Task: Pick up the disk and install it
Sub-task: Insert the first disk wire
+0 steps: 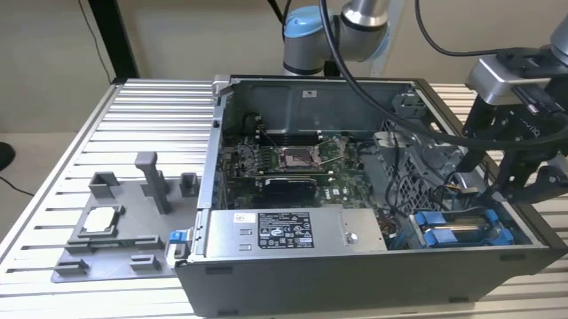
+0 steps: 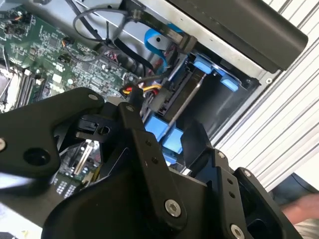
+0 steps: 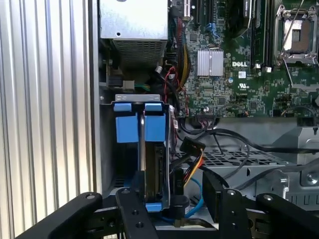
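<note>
Weight is what I am judging first: the disk is looking dense and rigid to me, a metal slab in a blue plastic carrier. I am expecting no flex, smooth faces that could slip, and a board side and connector that would not forgive a knock. I am reckoning the safest hold is across its two flat faces at the exposed end, bearing on the carrier rather than the board.

The disk is standing on edge in the drive bay just beside the power supply box, on the exterior view's right of it. A yellow-and-red cable bundle is lying close alongside.

The gripper is hanging over the bay end farthest from the power supply box, jaws apart and straddling the disk's near end. I cannot tell whether the fingers are touching it. The arm is reaching over from the exterior view's right edge, wrist bent downward into the bay.
</note>
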Controlling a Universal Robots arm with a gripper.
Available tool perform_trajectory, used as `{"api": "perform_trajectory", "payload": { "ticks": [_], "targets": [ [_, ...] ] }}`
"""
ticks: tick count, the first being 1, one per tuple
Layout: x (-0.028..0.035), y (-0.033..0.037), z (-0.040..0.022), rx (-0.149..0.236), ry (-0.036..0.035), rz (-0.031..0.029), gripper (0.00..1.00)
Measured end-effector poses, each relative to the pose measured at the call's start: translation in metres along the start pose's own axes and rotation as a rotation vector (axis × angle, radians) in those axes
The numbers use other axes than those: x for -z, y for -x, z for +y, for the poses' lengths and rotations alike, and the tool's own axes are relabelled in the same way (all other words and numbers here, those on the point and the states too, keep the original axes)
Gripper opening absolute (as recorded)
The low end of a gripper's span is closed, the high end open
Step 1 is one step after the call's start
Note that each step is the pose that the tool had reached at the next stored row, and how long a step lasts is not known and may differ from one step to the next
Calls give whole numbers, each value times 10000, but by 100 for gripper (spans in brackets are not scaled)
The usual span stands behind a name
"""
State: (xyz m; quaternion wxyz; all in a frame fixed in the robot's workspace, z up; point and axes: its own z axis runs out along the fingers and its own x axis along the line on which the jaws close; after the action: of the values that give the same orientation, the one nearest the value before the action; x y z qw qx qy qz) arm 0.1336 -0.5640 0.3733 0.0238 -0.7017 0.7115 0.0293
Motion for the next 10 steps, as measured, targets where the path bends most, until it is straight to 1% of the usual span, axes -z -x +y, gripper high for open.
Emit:
{"api": "perform_trajectory", "payload": {
  "ticks": [2,3,4,9,10],
  "targets": [
    [-23,78,0,3,-36,-2,100],
    [-34,100,-4,5,-53,-1,100],
    [-45,110,-7,7,-74,-2,100],
    [-100,107,-9,23,-296,-5,100],
    [-107,106,-9,22,-327,-1,100]
  ]
}}
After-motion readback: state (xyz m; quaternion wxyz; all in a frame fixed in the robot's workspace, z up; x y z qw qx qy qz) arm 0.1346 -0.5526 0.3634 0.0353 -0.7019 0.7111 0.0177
